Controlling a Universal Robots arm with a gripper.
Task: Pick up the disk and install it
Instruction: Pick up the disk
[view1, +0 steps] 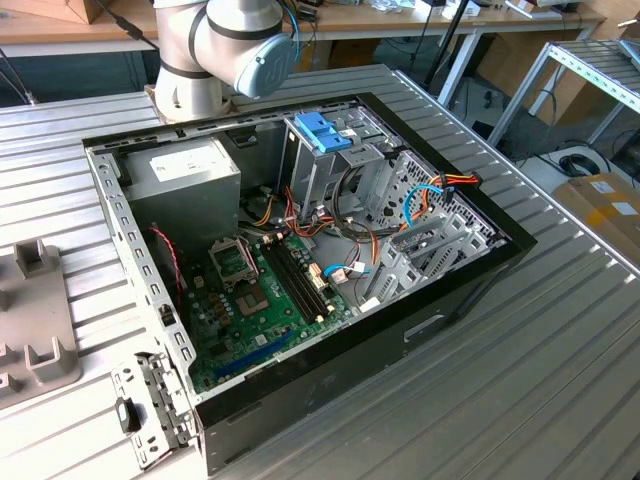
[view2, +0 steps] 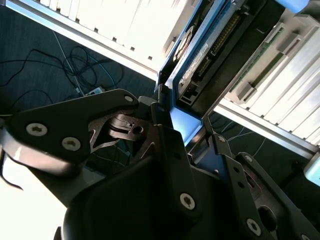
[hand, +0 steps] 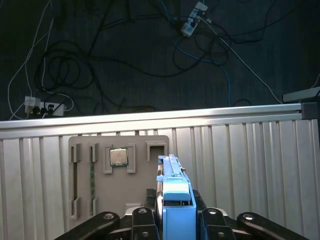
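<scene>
In both wrist views my gripper (hand: 175, 217) (view2: 184, 122) is shut on the disk, which stands on edge between the fingers. The first wrist view shows the disk (hand: 174, 192) end-on, as a narrow blue carrier edge with a metal strip above it. In the second wrist view the disk (view2: 207, 47) shows its black connector end and a white label strip, framed in blue. The disk hangs above the ribbed metal table (hand: 240, 165), near its edge. In the exterior view the open computer case (view1: 480, 270) lies on the table, with a metal drive cage (view1: 330, 175) inside.
A grey parts holder (hand: 142, 165) (view1: 35, 330) lies on the table with a processor chip (hand: 118, 156) and a memory stick (hand: 92, 175). In the case are a grey power-supply box (view1: 185, 170), a motherboard (view1: 260, 295) and loose cables (view1: 440, 190). A blue bracket (view1: 322, 130) tops the cage. The arm's base (view1: 215, 50) stands behind.
</scene>
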